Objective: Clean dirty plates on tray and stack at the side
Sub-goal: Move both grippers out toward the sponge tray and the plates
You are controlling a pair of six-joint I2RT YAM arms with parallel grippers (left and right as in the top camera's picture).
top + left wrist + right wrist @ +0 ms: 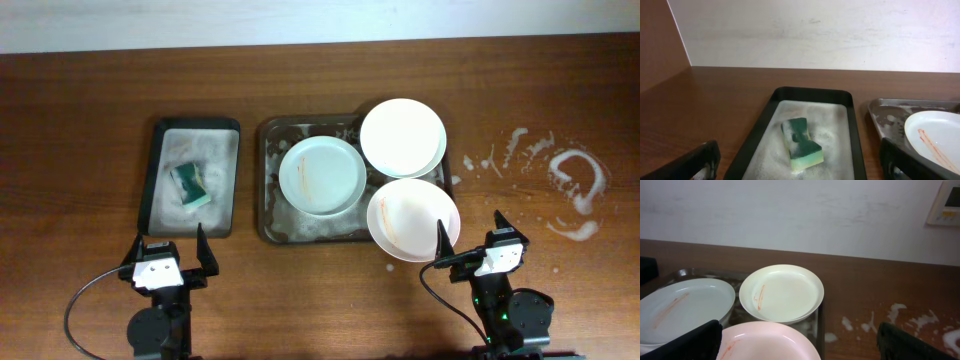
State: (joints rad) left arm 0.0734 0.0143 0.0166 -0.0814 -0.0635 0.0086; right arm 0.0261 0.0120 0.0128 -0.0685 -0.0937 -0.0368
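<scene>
Near the front edge, my left pincer [171, 243] and right pincer [470, 228] both stand apart; three plates [320, 175] lie on the tray [268, 205], two overhanging its right rim

Seemingly a robotics lab bench: bare brown wooden tabletop [80, 100], plain white wall [790, 215] behind at 12 o'clock, small wall-mounted control panel [946, 202] toward 2 o'clock.
</scene>
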